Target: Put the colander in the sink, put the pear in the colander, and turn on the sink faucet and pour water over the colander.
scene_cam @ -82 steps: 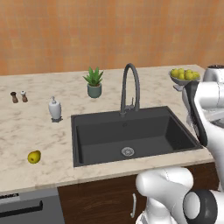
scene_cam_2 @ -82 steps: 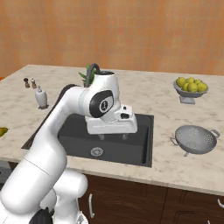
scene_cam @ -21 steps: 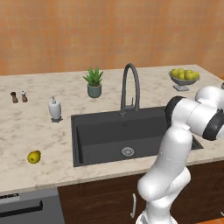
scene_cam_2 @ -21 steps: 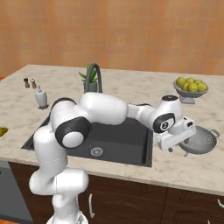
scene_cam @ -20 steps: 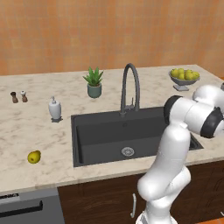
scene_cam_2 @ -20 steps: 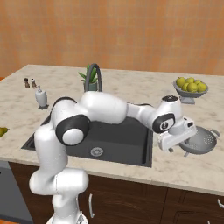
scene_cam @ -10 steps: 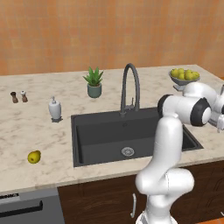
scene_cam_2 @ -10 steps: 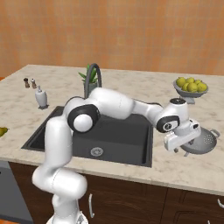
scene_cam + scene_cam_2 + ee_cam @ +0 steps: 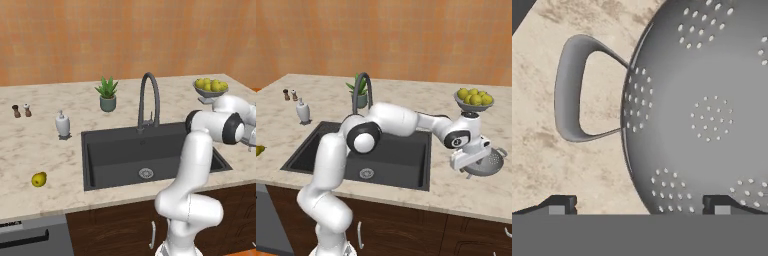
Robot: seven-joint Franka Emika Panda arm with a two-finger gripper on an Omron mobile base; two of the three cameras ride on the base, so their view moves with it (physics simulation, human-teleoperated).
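The pale grey colander (image 9: 489, 163) sits upright on the counter to the right of the sink (image 9: 401, 155). My open gripper (image 9: 471, 161) hangs just over its left rim. In the hand view the gripper (image 9: 639, 204) straddles the rim of the colander (image 9: 712, 110) beside its looped handle (image 9: 571, 90); one fingertip is over the counter, the other over the bowl's inside. The yellow pear (image 9: 39, 179) lies on the counter left of the sink (image 9: 125, 150). The faucet (image 9: 149, 100) arches behind the basin, and no water runs.
A grey footed bowl of yellow-green fruit (image 9: 474, 100) stands behind the colander. A white soap dispenser (image 9: 62, 124), a potted plant (image 9: 107, 94) and two small shakers (image 9: 21, 110) sit toward the back left. The counter's front edge is close to the colander.
The arm has swung from above the sink out to the right and brought the hand down at the colander's left rim. The jaws stayed open.
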